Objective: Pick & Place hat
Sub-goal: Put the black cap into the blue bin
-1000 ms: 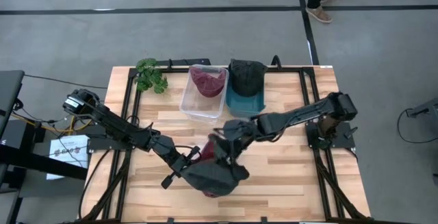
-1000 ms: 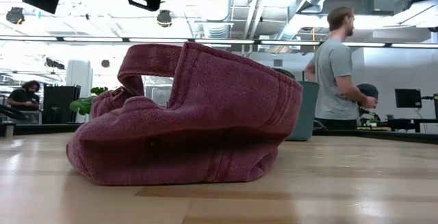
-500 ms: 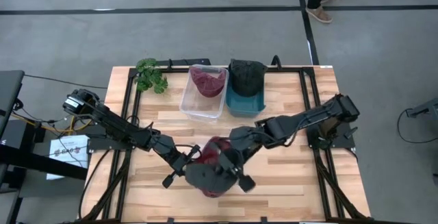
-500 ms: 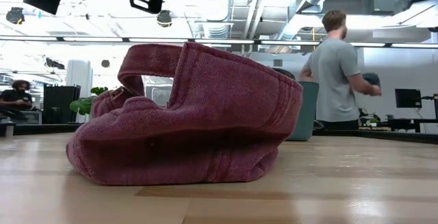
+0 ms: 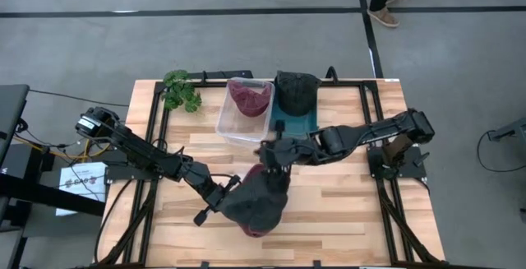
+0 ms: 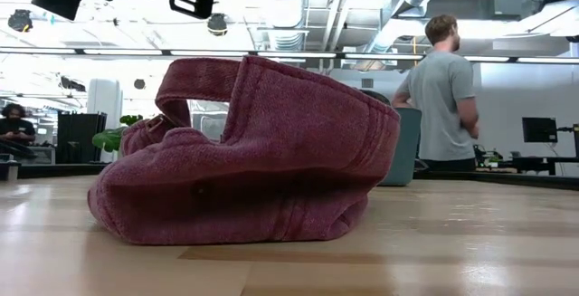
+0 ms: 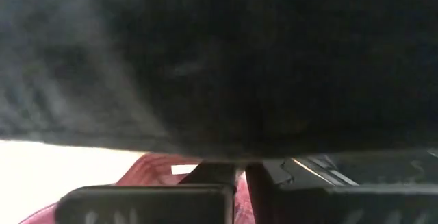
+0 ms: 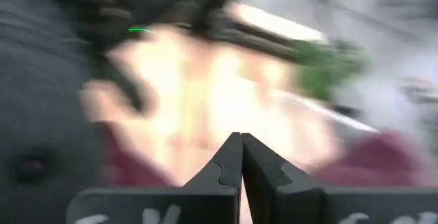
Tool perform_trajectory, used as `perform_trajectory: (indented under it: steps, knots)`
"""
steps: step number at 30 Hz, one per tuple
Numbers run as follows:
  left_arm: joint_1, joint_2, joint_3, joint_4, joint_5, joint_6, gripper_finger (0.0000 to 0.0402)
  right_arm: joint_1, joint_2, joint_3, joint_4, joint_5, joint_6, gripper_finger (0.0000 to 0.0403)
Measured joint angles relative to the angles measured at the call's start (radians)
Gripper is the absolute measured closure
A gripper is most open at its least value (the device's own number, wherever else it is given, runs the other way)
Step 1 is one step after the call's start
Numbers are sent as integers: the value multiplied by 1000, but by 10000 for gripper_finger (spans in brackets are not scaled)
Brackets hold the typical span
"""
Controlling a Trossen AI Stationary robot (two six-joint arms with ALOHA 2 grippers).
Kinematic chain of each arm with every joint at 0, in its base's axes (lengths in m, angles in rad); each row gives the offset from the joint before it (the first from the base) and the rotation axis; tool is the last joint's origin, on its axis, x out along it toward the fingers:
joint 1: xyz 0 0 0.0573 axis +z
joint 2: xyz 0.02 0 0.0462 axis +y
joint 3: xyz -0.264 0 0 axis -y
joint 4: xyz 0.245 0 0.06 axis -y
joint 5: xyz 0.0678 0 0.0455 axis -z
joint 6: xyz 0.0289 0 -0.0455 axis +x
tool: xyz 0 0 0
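A dark grey, soft fabric hat (image 5: 256, 199) hangs from the left gripper (image 5: 223, 205), pinched at its edge and held above a maroon terry-cloth hat (image 6: 244, 156) lying slumped on the pale wooden slat table (image 5: 345, 211) directly beneath. The right gripper (image 5: 271, 152), fingers pressed together and empty, hovers just beyond them. Behind it sit a clear plastic bin (image 5: 233, 127) and a teal bin (image 5: 294, 125), each holding a hat.

place: open-plan robotics lab or workshop
floor: grey concrete floor (image 5: 246, 39) around the slatted wooden table (image 5: 345, 203)
ceiling: exposed silver ducts (image 6: 289, 6) above the table
beyond the table: standing person in grey t-shirt (image 6: 441, 92), dark monitor (image 6: 539, 129)
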Motion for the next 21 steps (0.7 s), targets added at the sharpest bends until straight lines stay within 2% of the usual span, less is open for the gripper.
perform_trajectory:
  steps: [3,7,11,18,21]
  knots:
    - [-1,0,0,-2,10,-1,389,13,-16,0,2,209,-9,403]
    - [-1,0,0,-10,12,0,389,52,-43,-1,47,397,-58,403]
    - [-1,0,0,-9,13,3,389,107,-43,-1,191,608,-132,403]
    - [0,0,0,1,-22,3,389,155,88,-1,470,902,-322,403]
    - [0,0,0,3,-54,1,389,142,161,-1,545,933,-362,403]
